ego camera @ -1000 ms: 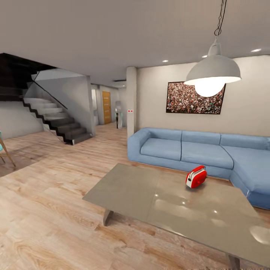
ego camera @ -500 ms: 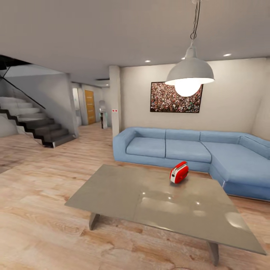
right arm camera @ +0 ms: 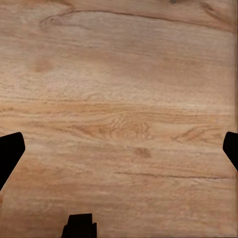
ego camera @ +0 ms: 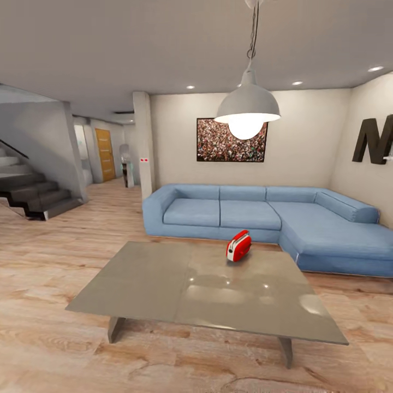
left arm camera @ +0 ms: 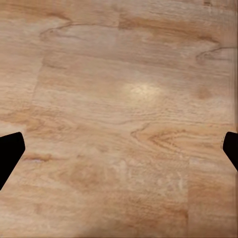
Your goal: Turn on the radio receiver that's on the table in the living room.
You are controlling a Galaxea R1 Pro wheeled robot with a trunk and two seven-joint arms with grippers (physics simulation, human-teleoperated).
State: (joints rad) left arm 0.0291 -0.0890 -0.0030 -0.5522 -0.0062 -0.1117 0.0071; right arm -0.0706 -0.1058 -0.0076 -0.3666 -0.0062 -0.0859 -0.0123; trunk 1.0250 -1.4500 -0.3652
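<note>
radio receiver (ego camera: 238, 245) sits on the table (ego camera: 164, 284); left pincer (left arm camera: 119, 148) and right pincer (right arm camera: 119, 148) released.

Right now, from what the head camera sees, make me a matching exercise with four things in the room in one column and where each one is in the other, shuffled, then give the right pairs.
Things:
1. radio
2. sofa
3. lamp
4. stairs

Places:
A. hanging from the ceiling above the table
B. at the far left of the room
C. on the table top, on its far side near the sofa
D. against the back wall, under the framed picture

Pairs: 1-C, 2-D, 3-A, 4-B
</note>
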